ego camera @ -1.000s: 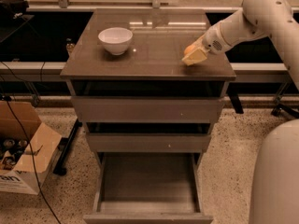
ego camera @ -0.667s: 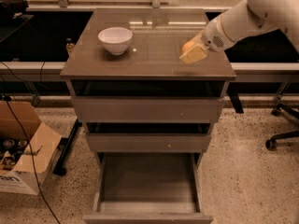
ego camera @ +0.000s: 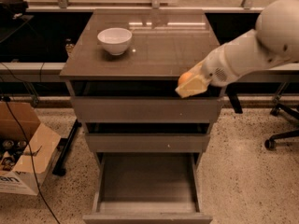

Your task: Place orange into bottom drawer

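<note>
At the front right corner of the desk [ego camera: 154, 55], the open bottom drawer [ego camera: 147, 178] lies well below and somewhat left of my claw [ego camera: 191, 85], which pinches the orange [ego camera: 185, 77] just past the desk's edge.

A small, round orange [ego camera: 184, 77] sits clasped in the pale fingers of the end effector [ego camera: 190, 86], only its upper left side showing. It hangs at the right front edge of the cabinet's top surface [ego camera: 154, 55], in front of the top drawer's opening. Far below, the bottom drawer [ego camera: 147, 178] stands pulled wide open, its deep grey rectangular interior bare.
</note>
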Action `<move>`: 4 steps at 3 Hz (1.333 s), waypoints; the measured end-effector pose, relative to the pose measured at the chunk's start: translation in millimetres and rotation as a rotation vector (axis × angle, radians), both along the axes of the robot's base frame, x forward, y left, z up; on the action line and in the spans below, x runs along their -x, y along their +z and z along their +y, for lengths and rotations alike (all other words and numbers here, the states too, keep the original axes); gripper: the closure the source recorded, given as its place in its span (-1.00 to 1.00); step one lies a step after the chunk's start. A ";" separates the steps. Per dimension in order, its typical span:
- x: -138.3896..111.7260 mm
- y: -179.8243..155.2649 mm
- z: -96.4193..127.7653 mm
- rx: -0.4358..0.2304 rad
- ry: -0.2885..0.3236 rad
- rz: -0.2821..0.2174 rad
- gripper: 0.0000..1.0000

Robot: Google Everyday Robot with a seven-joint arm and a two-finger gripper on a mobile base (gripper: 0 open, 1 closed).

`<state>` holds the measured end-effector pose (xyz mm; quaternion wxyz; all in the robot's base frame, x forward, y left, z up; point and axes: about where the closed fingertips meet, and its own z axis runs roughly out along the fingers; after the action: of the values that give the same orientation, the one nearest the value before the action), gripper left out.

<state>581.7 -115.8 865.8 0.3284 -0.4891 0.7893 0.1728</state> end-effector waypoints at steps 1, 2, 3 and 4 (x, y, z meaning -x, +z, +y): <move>44.4 -60.6 -1.4 -0.094 -0.068 0.115 1.00; 74.1 -159.5 -20.9 -0.164 -0.173 0.216 1.00; 72.1 -184.5 -23.5 -0.172 -0.216 0.215 1.00; 71.0 -188.3 -21.5 -0.155 -0.214 0.224 1.00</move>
<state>510.7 -137.3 677.5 0.2917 -0.3533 0.8528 0.2507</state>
